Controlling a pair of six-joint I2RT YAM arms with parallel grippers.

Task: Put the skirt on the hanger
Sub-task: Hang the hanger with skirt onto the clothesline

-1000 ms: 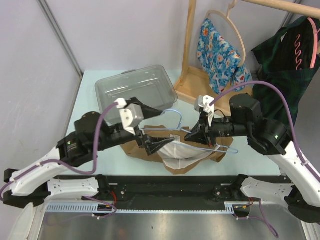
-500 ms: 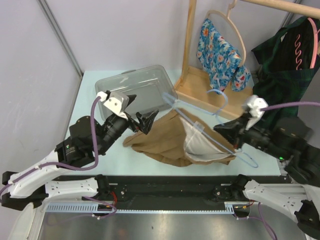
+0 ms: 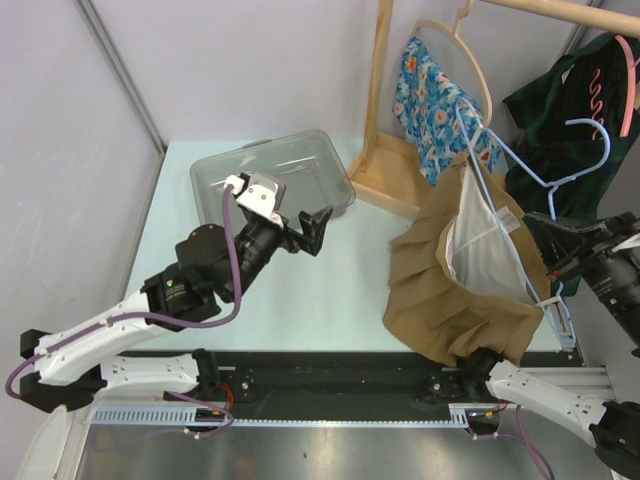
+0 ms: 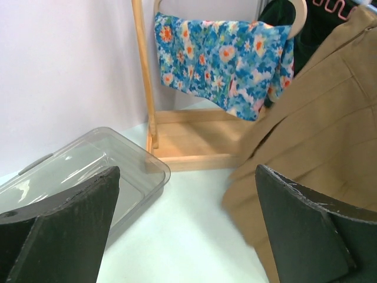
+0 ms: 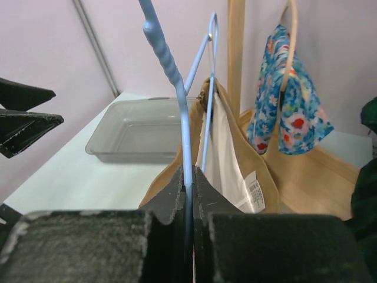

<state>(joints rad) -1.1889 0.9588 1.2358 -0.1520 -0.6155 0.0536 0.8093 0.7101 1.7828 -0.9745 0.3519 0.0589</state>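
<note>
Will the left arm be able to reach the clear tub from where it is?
Probably yes. The left arm has its jaws open and empty high above the table, with nothing between them; the skirt hangs away to the right.

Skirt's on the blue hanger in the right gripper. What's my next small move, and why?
Probably lift the right gripper, shut on the blue hanger, toward the wooden rail: the skirt hangs from it with its hem low over the table, and the left gripper is open, apart from it.
</note>
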